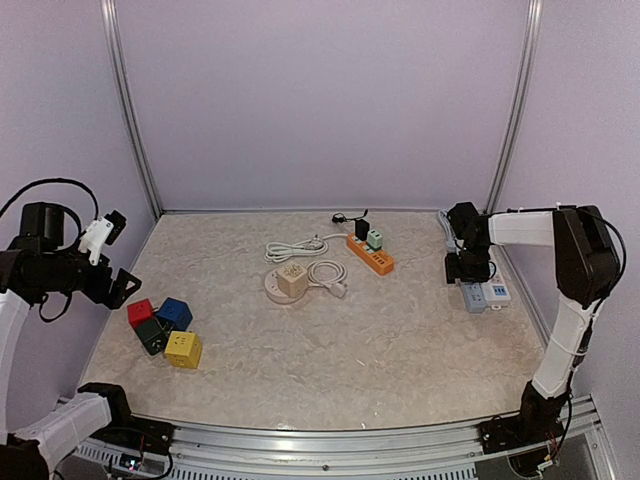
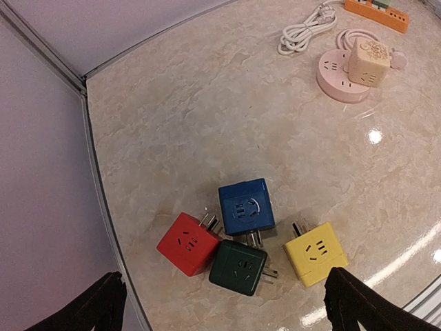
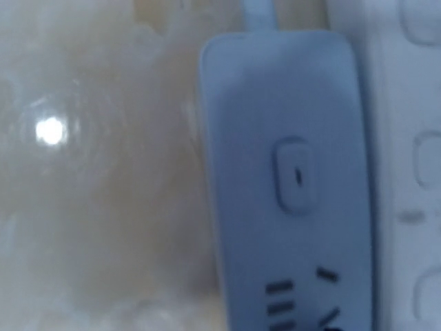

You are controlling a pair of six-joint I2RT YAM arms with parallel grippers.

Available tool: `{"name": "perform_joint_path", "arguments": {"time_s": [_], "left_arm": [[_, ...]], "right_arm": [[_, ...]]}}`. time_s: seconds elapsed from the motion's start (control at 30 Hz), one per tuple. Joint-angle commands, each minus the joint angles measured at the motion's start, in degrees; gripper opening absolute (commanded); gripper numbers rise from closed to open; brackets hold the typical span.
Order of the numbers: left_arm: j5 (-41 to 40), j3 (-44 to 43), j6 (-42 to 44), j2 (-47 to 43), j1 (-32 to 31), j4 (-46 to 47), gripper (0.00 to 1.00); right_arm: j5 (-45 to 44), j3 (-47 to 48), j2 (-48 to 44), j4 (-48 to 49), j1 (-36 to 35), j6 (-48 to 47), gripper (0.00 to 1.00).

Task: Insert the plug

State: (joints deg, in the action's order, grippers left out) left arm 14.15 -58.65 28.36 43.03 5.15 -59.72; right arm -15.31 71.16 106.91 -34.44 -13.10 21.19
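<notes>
Left end effector (image 2: 227, 310), jaws spread wide and empty, hovers on a folded arm above the cube plugs (image 2: 241, 252) at the near left of the desk (image 1: 350, 340), whereas the right end effector (image 1: 467, 268), grip unreadable, points down over the grey power strip (image 3: 289, 172), lengthwise near-to-far, farther right.

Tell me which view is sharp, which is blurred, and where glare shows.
Top external: sharp, evenly lit, soft shadows beside the cube adapters. Left wrist: sharp, but the wide lens curves the edge of the table, and glare spots lie on it at right. Right wrist: out of focus, too near the grey power strip; one glare spot on the table at left.
</notes>
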Motion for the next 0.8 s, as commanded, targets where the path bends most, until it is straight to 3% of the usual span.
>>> {"name": "perform_joint_path", "arguments": {"time_s": [0.0, 0.2, 0.47, 0.53, 0.77], "left_arm": [[0.22, 0.47, -0.43, 0.03, -0.16, 0.4, 0.99], [0.0, 0.39, -0.34, 0.41, -0.17, 0.54, 0.99], [0.18, 0.29, -0.62, 0.33, -0.05, 0.59, 0.99], [-0.07, 0.29, -0.4, 0.11, -0.05, 0.41, 0.99], [-0.01, 0.48, -0.28, -0.06, -0.07, 0.88, 0.99]], "right_arm": [[0.18, 1.83, 3.18, -1.12, 1.91, -2.67, 0.62], [-2.56, 0.84, 4.33, -0.96, 3.33, -3.47, 0.63], [6.3, 0.22, 7.16, 0.96, 3.7, -4.2, 0.61], [11.07, -1.0, 6.78, 2.03, 3.61, -3.91, 0.56], [19.17, -8.89, -1.6, 4.51, -0.96, 0.21, 0.17]]}}
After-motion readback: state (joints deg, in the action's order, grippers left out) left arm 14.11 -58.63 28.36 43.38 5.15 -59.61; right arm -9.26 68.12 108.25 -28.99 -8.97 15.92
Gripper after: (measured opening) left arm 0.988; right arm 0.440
